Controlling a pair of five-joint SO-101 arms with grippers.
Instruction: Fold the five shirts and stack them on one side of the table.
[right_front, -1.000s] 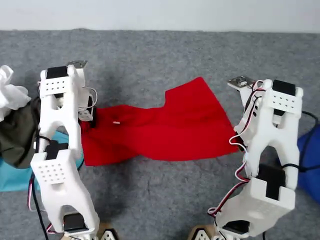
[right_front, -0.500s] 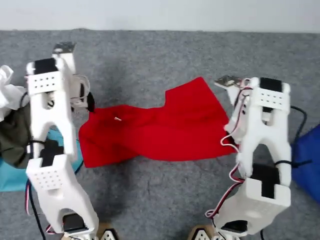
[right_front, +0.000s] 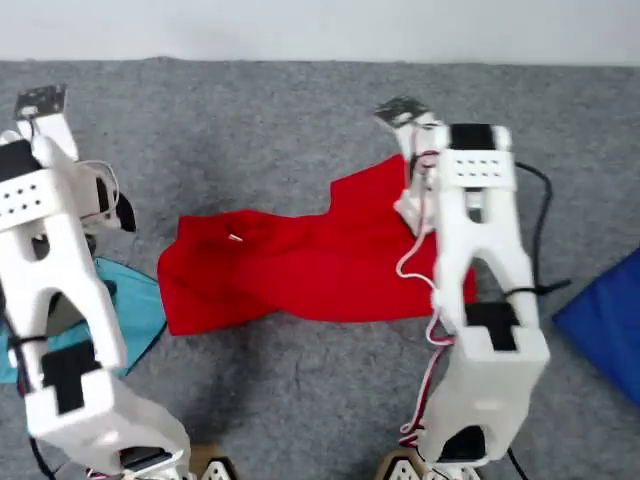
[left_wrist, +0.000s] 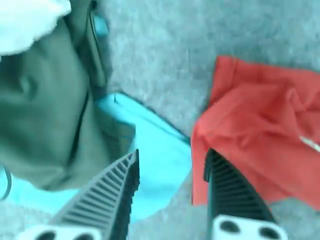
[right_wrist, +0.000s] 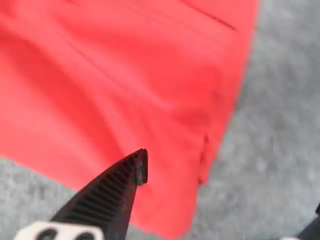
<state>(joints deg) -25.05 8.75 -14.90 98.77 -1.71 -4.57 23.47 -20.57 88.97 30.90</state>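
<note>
The red shirt (right_front: 300, 270) lies crumpled across the middle of the grey tabletop (right_front: 250, 120), stretched from 9 o'clock to 3 o'clock, with one flap lifted toward 1 o'clock. A small white tag (right_front: 233, 238) shows on its 9 o'clock half.

My left arm (right_front: 50, 260) stands at the 9 o'clock side of the tabletop, clear of the red shirt. My left pincer (left_wrist: 171, 155) is released and holds nothing. Its two ribbed fingers (left_wrist: 120, 190) stand apart above the spot where the teal shirt (right_front: 135, 300) lies just beside the red shirt's 9 o'clock end. The teal shirt lies flat at about 8 o'clock. In my left wrist view a dark olive shirt (left_wrist: 45, 110) is heaped partly on top of it, and a white shirt (left_wrist: 30, 17) is bunched against the olive one.

My right arm (right_front: 480, 250) reaches over the 3 o'clock end of the red shirt. My right pincer (right_wrist: 220, 185) is also released and empty. One ribbed finger (right_wrist: 110, 195) hangs over the red cloth near its hem, and the other shows only as a dark sliver far off to the side. I cannot tell whether the finger touches the fabric.

The blue shirt (right_front: 605, 320) lies at about 4 o'clock at the tabletop's edge, well apart from the red shirt
</note>
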